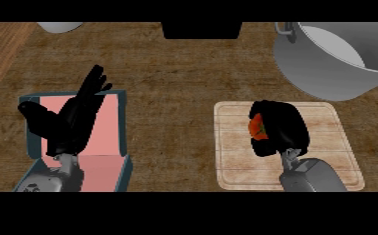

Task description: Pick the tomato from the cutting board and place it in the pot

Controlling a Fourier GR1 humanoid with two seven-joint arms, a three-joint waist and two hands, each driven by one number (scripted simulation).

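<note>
**Gripped, not yet potted**

Across the brown wood-grain counter (pixel 177 79): at upper right, a large grey metal pot (pixel 325 74); lower right, well apart from it, a pale rectangular wooden cutting board (pixel 332 129); at left, a pink teal-walled open box (pixel 107 129). Over the box, black left hand (pixel 74 119), fingers straight, holding nothing. Over the board, black right hand (pixel 284 126), curled round the small red tomato (pixel 258 127).

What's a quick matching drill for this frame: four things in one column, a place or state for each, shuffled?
1. red tomato
2. grey metal pot
3. pale wooden cutting board
4. black left hand

A. view's upper right
B. open, above the pink tray with teal walls
C. in the black right hand's curled fingers
D. under the right hand, lower right

Pairs: 1-C, 2-A, 3-D, 4-B
</note>
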